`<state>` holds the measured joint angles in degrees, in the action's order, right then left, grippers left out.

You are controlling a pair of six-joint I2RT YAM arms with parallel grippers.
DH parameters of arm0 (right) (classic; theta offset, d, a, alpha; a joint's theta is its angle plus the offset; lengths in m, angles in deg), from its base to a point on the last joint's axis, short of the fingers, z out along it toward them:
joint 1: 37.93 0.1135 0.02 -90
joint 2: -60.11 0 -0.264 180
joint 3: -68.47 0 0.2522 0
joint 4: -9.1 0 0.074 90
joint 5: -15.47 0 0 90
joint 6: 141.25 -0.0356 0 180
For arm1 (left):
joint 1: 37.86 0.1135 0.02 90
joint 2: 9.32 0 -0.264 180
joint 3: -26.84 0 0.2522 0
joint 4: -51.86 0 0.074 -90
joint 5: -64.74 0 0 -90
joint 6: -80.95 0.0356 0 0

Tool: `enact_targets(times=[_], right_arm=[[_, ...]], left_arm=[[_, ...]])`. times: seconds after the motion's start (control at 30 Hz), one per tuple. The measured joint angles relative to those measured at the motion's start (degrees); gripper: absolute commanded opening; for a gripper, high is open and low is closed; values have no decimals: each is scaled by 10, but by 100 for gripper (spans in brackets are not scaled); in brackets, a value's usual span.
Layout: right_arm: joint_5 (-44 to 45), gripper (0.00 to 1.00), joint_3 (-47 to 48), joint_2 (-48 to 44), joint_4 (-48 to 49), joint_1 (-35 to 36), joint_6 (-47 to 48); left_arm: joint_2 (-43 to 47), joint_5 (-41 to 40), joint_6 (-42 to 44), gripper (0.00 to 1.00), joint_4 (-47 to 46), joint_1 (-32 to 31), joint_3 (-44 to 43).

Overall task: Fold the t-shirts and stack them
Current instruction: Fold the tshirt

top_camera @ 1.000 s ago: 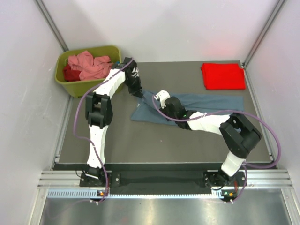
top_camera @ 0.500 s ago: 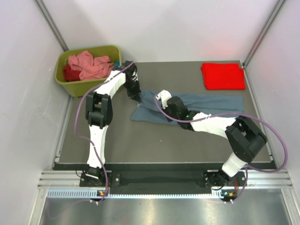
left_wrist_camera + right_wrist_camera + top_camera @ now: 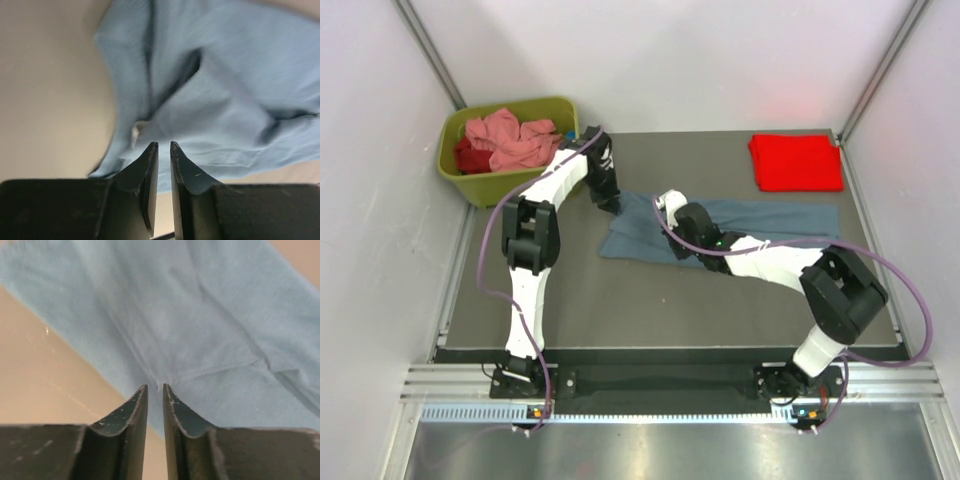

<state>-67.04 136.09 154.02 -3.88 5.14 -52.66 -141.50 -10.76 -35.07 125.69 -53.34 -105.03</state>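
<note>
The slate blue-grey t-shirt (image 3: 770, 215) lies in a long folded band across the middle of the table. My left gripper (image 3: 612, 207) hovers at its far left corner. In the left wrist view its jaws (image 3: 164, 145) stand a narrow gap apart just above the cloth (image 3: 225, 100), near a small white neck label (image 3: 136, 131), with nothing between them. My right gripper (image 3: 680, 235) sits over the shirt's left part. Its jaws (image 3: 155, 387) are also slightly parted over a small pucker in the fabric (image 3: 200, 315). A bright red t-shirt (image 3: 796, 161) lies folded at the far right.
An olive-green bin (image 3: 490, 185) stands at the far left corner, holding a salmon pink t-shirt (image 3: 505, 135) and a dark red one (image 3: 470, 155). White walls close in the table on three sides.
Both grippers went from shut to slightly parted and let go of the blue-grey shirt, which now rests on the table. The right gripper shifted a little to the right.
</note>
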Motion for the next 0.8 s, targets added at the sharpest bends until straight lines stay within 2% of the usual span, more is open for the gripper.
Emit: enact_targets(times=[0.27, 0.5, 0.8], right_arm=[[4, 15, 103, 94, 0, -28, -47], [11, 16, 130, 158, -39, -64, -75], [25, 18, 137, 159, -51, -70, -92]], left_arm=[[1, 15, -20, 21, -68, -18, 1], [-2, 13, -41, 17, -137, -27, 41], [-43, -73, -63, 15, -157, -26, 17]])
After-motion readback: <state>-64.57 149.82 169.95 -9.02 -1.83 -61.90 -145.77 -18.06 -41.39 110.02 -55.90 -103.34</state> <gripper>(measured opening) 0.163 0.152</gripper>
